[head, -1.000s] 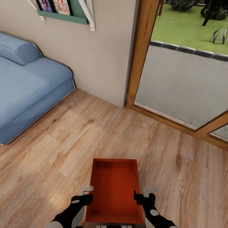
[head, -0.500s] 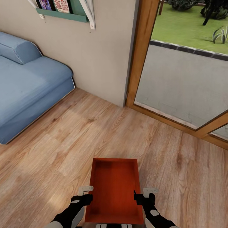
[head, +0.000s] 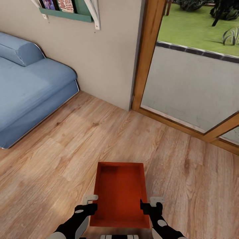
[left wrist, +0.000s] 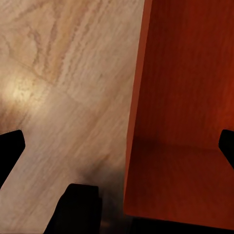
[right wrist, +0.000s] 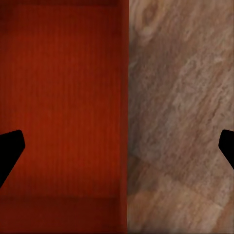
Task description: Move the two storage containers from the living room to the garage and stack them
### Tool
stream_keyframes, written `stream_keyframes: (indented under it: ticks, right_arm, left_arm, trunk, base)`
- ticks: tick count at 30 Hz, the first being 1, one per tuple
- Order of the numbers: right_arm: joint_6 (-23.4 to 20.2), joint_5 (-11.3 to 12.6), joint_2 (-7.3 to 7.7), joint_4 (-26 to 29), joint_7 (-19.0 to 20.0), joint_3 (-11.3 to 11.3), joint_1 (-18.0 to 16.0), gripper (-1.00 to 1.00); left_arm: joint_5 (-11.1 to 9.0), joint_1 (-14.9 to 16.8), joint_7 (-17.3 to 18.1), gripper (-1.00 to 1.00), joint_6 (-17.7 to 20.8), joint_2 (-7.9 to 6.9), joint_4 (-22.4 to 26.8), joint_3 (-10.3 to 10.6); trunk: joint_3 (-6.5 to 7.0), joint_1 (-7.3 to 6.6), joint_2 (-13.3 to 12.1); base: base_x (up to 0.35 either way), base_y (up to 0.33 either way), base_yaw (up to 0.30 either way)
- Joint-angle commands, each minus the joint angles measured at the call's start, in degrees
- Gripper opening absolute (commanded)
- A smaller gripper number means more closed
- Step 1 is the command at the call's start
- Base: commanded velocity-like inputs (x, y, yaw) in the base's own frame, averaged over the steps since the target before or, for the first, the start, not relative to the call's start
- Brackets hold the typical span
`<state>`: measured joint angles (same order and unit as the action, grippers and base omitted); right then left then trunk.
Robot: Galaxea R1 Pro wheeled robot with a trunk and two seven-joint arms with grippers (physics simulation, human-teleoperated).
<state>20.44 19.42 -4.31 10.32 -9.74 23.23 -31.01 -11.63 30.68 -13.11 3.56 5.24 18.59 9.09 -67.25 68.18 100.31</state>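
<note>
Container: one red-orange storage container (head: 120,194) sits low in the middle of the head view, between the two hands and above the light wood plank floor (head: 56,156).
Long axis: it runs straight away from the robot, short ends near and far; the far end points toward the corner where the cream wall (head: 103,56) meets the wooden door frame (head: 146,56).
Attitude: open top up; whether it tilts slightly cannot be told.
Look: plain thin walls, flat bottom with a faint fine ribbing, nothing inside, the inner far wall in shadow.
Left hand (head: 89,203): at the container's left long wall near the robot's end; the left wrist view has that wall (left wrist: 139,112) standing between two wide-spread dark fingertips (left wrist: 9,151), one over the floor, one over the container's inside. The fingers straddle the wall with a clear gap on both sides, so the hand is released, not clenched.
Right hand (head: 153,204): at the right long wall, opposite the left hand; the right wrist view has the wall (right wrist: 124,107) between two wide-apart dark fingertips (right wrist: 9,148), again with space on both sides, so released.
Room: a blue sofa (head: 30,89) at the left against the wall, a green shelf with books (head: 66,10) above it.
Doorway: the glass door at the right gives onto grey paving (head: 189,86) and green grass (head: 196,30) beyond.
</note>
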Motion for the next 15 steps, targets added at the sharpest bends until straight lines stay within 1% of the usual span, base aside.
stream_keyframes:
  ticks: [1, 9, 15]
  right_arm:
    - [0.26, 0.45, 0.00, -0.04, -0.28, 0.50, -0.03, 1.00]
    - [0.39, 0.46, -0.08, -0.04, -0.37, 0.58, -0.05, 1.00]
    - [0.39, 0.53, -0.08, -0.04, -0.45, 0.53, -0.04, 1.00]
  left_arm:
    - [-0.51, 0.00, -0.42, 1.00, 0.30, -0.05, 0.13, 0.49]
    - [-0.50, 0.00, -0.42, 1.00, 0.30, -0.08, 0.05, 0.49]
    - [-0.51, 0.00, -0.42, 1.00, 0.30, -0.06, 0.04, 0.49]
  trunk:
    - [-0.03, -0.01, 0.01]
    - [-0.03, -0.01, 0.01]
    - [0.07, -0.01, 0.01]
  base:
    - [-0.014, 0.000, 0.000]
    - [-0.003, 0.000, -0.003]
    - [0.000, 0.000, -0.150]
